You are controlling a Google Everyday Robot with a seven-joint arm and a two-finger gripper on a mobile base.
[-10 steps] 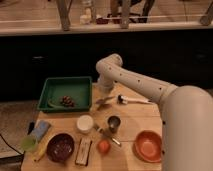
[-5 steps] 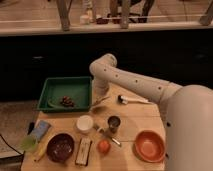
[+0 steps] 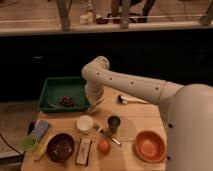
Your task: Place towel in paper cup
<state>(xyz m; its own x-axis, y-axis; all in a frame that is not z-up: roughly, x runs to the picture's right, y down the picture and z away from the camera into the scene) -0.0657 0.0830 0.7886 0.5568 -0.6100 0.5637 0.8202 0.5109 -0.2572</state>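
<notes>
A white paper cup stands upright on the wooden table, left of centre. A light blue folded cloth, which looks like the towel, lies at the table's left edge. My gripper hangs from the white arm at the right edge of the green tray. It is above and behind the paper cup and apart from the towel. I see nothing in it.
The green tray holds a small brown object. A metal cup, an orange fruit, an orange bowl, a dark bowl, a dark bar, a green cup and a utensil share the table.
The arm's elbow and the gripper have swung left, from mid-table toward the green tray's right edge. The objects on the table have not moved.
</notes>
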